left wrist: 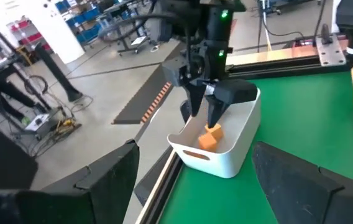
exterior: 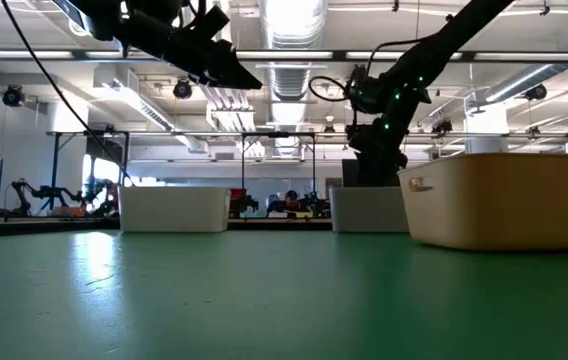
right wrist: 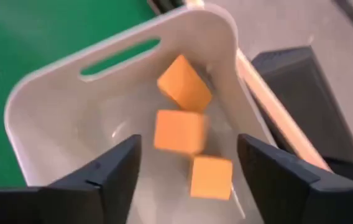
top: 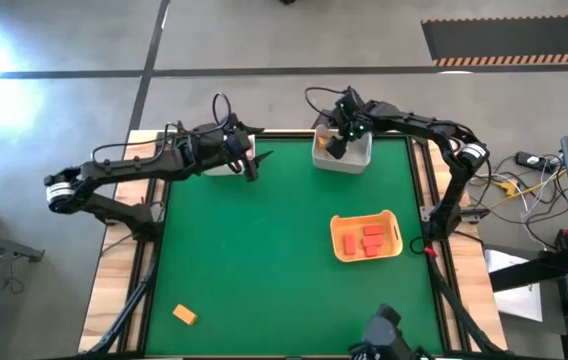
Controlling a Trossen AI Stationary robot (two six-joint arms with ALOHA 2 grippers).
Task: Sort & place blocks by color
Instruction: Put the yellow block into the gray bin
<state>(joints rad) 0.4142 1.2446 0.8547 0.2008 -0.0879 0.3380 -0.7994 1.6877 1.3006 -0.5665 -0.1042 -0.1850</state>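
Drop step: right gripper (right wrist: 186, 171) over white bin (top: 356, 158) at table's far edge, jaws apart, holding nothing; orange blocks (right wrist: 179, 130) inside. Left gripper (top: 255, 166) wide open, empty, near far-left bin. Next: fetch stray orange block (top: 185, 315) near front-left corner.

Right gripper (top: 335, 146) upper centre of the high view, fingers (left wrist: 215, 115) parted, pointing down; left gripper (top: 251, 166) upper left-centre, fingers spread.

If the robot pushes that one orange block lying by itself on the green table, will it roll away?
Probably not. The lone orange block has flat faces and sharp corners, so it would likely slide, not roll. It looks small and stiff, probably light, and lies flat on the green table, so tipping seems unlikely.
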